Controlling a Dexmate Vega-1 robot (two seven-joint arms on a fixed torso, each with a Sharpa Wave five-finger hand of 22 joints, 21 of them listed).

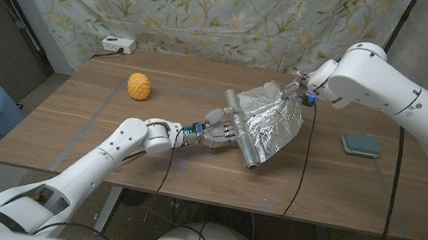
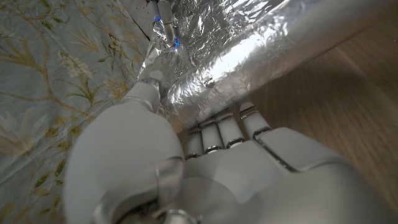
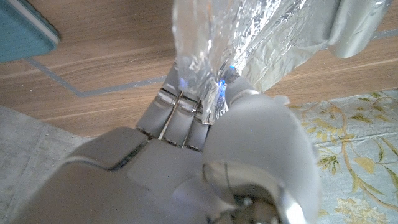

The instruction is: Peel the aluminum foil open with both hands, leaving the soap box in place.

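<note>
1. Gripping the near-left edge of the aluminum foil (image 1: 266,122) with the left hand (image 1: 219,130), fingers curled around the rolled-up tube; in the left wrist view, fingers (image 2: 229,129) tucked under the crinkled foil (image 2: 249,43) and thumb pressed against its edge.
2. Pinching the far-right corner of the foil with the right hand (image 1: 304,91), raised a little above the table (image 1: 91,126); in the right wrist view, fingers (image 3: 177,109) and thumb closed on a bunched strip of foil (image 3: 249,37).
3. Stretched between the two hands near the table's middle, foil lifted and sloping, its rolled edge pointing toward the table's near side.
4. The soap box sits in plain view, not under the foil.
5. Lying well apart to the left on the table, an orange bumpy ball (image 1: 139,87).
6. Resting to the right of the foil, the teal rectangular soap box, also seen at the edge of the right wrist view (image 3: 22,31).
7. Sitting at the far-left table corner, a white power strip (image 1: 118,45), with a floral curtain (image 1: 215,7) hanging behind.
</note>
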